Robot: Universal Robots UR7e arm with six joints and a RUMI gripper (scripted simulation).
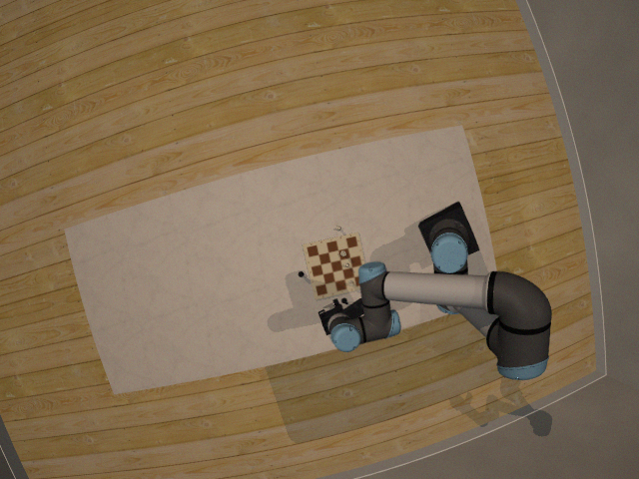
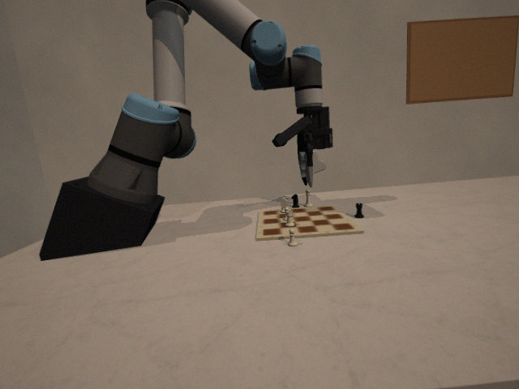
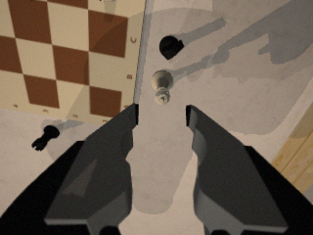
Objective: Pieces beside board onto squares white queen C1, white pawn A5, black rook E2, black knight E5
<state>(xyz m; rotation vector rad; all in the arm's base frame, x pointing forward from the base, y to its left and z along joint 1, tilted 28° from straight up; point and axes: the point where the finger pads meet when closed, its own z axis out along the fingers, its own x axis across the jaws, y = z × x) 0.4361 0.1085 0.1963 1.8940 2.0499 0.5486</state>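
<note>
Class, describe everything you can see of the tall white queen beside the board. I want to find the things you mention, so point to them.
The white queen (image 2: pixel 308 198) (image 3: pixel 161 83) is a pale, cream-coloured piece with a smooth, slightly shiny look. It has a round, wide base, a slim stem and a small crown-like top. It stands upright on the pale table top, just off the board's edge near the letter B, with the black knight beside it but apart. The gripper's open fingers are above it; nothing but the table touches it.

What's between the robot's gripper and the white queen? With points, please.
Nothing but air: the exterior view shows the gripper (image 2: pixel 309 183) (image 3: pixel 161 106) hanging open just above the white queen (image 2: pixel 308 198) (image 3: pixel 162 83).
</note>
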